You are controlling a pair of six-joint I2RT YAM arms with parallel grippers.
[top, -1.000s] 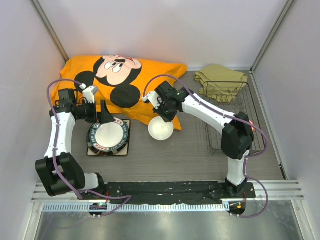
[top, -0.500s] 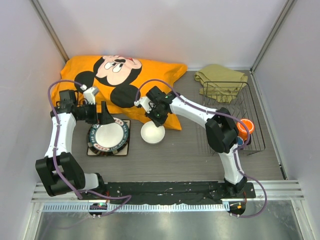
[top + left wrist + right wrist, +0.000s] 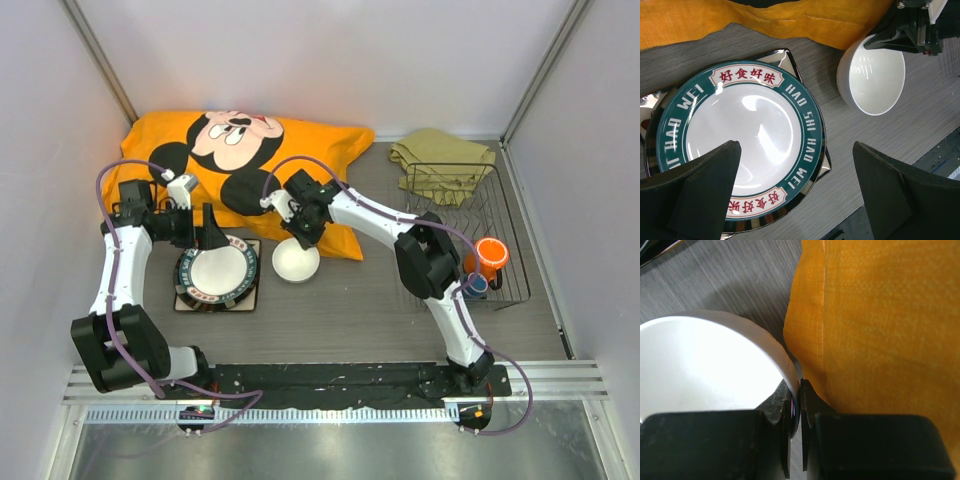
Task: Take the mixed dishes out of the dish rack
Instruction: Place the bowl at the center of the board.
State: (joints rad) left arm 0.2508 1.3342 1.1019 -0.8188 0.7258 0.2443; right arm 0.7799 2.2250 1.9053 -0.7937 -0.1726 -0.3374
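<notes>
Beside the orange Mickey Mouse cushion (image 3: 300,150), on the table (image 3: 350,310), the white bowl (image 3: 296,262) is held by the right end effector (image 3: 300,236), whose jaws are closed on the bowl's rim, one finger inside and one outside.

Compared with a second ago, the bowl has travelled left, away from the dish rack (image 3: 505,300), and now lies just beside the white plate with dark patterned rim (image 3: 190,290). It appears low. Contact with the table cannot be confirmed.

The right elbow has swung left but is still over the rack's left part, exposing an orange mug (image 3: 487,252) and a small dark-blue cup (image 3: 475,285) inside it.

The left end effector (image 3: 213,236) is unchanged: jaws fully apart above the patterned plate, holding nothing.

Assessment: the bowl transfer is near completion with release pending, and at least two items remain to unload.
</notes>
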